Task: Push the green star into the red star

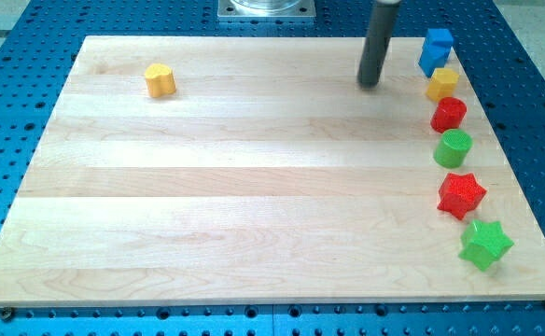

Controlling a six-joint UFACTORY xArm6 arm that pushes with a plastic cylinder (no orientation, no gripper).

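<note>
The green star (485, 245) lies near the board's lower right corner. The red star (461, 194) sits just above it and slightly to its left, a small gap between them. My tip (370, 84) rests on the board near the view's top, right of centre. It is far above both stars and touches no block.
A column of blocks runs down the right side: a blue block (435, 49), a yellow block (442, 83), a red round block (449, 114), a green cylinder (454, 148). A yellow heart-like block (160, 80) lies at upper left. The wooden board (254, 187) sits on a blue perforated table.
</note>
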